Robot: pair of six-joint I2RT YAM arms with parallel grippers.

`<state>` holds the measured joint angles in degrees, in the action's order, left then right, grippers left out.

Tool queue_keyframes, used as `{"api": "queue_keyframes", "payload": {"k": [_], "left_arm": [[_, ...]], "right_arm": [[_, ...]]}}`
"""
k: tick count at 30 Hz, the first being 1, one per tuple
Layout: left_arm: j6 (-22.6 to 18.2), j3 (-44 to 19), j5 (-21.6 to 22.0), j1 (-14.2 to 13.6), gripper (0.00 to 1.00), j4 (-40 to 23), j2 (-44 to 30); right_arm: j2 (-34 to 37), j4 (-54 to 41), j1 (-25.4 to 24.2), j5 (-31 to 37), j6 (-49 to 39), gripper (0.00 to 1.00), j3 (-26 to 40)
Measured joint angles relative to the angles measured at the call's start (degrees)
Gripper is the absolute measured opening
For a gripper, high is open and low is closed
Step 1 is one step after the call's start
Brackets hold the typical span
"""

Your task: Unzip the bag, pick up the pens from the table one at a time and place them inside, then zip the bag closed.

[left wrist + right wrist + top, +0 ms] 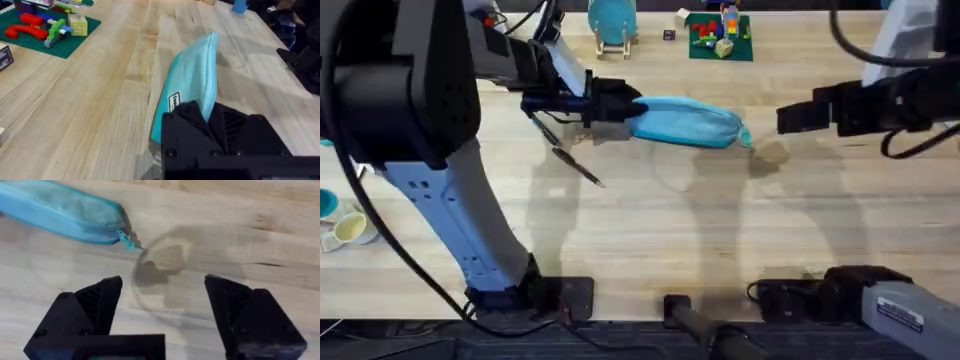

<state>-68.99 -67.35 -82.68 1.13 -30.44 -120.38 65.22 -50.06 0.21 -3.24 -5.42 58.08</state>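
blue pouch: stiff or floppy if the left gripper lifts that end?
Probably floppy: the light blue soft fabric pouch already sags where the left gripper pinches it. Likely light, though looking puffed out. The zipper pull tab may dangle.

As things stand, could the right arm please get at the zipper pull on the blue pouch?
Probably yes. The right gripper is open, the zipper pull sticks out from the pouch's near end, and bare table lies between. The left gripper holds the far end.
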Motion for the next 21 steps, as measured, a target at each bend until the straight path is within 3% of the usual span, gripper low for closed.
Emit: {"api": "queue_keyframes", "payload": {"k": [9,21], "left_arm": [[0.0,0.0,0.0,0.0,0.043,0.0,0.0],[0.0,0.0,0.0,0.0,0.043,0.0,0.0]], "right_arm": [[6.4,0.1,0.0,-6.7,-6.6,0.998,0.0],[13.4,1.4,0.3,-7.6,-10.5,0.998,0.0]]}}
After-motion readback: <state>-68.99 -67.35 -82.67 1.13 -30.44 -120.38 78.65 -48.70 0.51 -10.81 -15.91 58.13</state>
